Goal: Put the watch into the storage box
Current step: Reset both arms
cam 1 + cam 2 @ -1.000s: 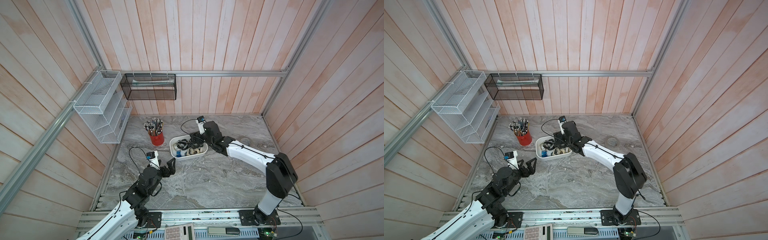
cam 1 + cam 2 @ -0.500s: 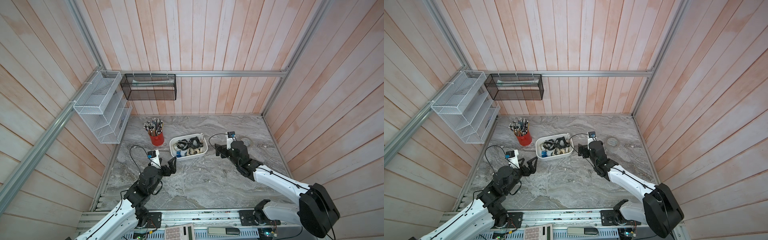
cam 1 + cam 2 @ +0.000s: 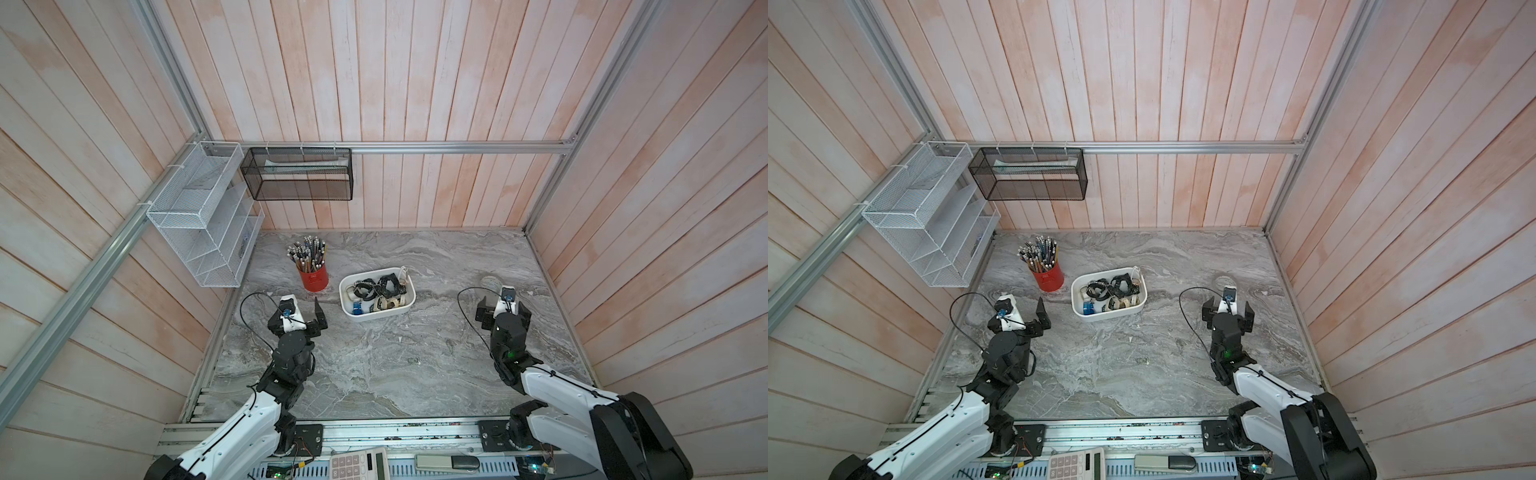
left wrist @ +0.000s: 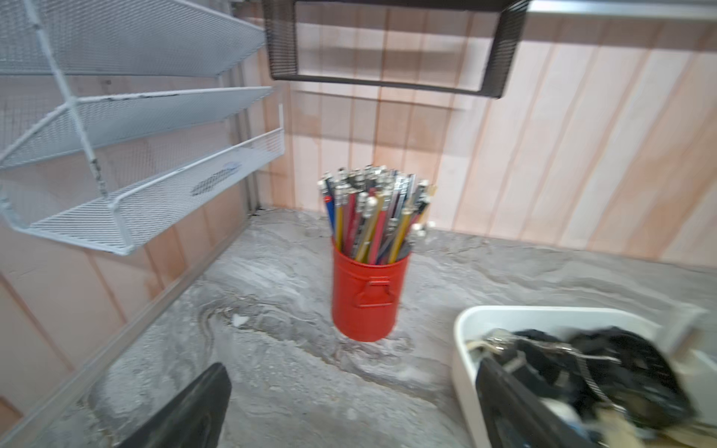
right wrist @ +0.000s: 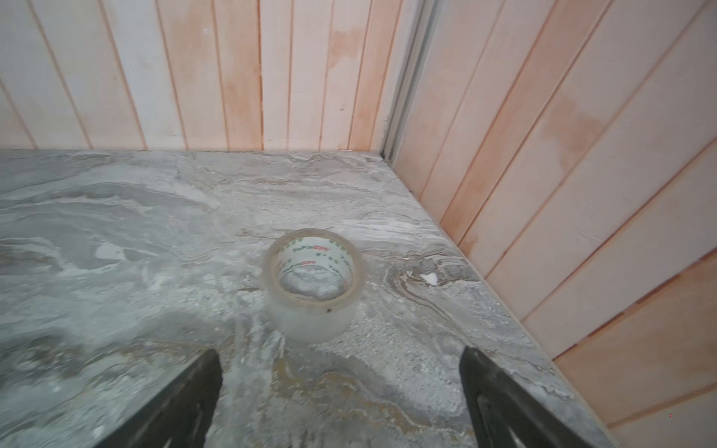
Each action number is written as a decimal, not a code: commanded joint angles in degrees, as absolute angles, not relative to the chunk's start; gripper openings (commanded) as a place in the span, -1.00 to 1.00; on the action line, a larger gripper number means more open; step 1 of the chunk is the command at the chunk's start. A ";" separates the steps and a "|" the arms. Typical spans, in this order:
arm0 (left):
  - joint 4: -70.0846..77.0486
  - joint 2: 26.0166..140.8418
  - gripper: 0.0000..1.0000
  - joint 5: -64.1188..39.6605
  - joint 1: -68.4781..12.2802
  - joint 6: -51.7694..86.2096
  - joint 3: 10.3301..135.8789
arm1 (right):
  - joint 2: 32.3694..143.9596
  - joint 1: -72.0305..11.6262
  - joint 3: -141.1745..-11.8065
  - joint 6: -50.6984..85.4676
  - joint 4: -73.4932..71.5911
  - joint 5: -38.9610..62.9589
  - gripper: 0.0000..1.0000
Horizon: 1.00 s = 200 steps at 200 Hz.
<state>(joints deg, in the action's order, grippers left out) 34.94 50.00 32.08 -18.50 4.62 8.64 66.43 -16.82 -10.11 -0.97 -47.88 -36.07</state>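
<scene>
Right end effector (image 3: 502, 306) withdrew from storage box (image 3: 376, 318) (jaws apart), nearing side wall (image 3: 623, 270).

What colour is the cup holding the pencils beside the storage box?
The pencil cup is red, clearest in the left wrist view.

Watches (image 3: 380, 289) in the storage box (image 3: 376, 316), pencil cup (image 3: 314, 279) just left of it, tape roll (image 3: 489, 281) well to its right
</scene>
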 commanded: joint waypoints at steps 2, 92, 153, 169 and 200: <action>52.03 57.95 0.99 21.70 -10.69 2.63 5.18 | 71.63 -11.84 -6.29 -4.84 -70.38 -31.70 0.96; 68.31 89.69 0.99 9.11 -0.12 2.64 15.30 | 88.47 -0.89 -12.30 2.81 -74.51 -14.08 0.96; 64.44 88.31 0.99 8.98 -0.09 2.84 16.08 | 87.26 -0.88 -13.39 2.55 -70.51 -13.62 0.96; 64.53 88.36 0.99 9.05 -0.09 2.83 16.09 | 87.37 -0.72 -13.53 2.65 -70.38 -13.19 0.95; 64.58 88.24 0.99 9.04 -0.08 2.83 16.00 | 87.32 -0.63 -13.53 2.66 -70.22 -13.07 0.96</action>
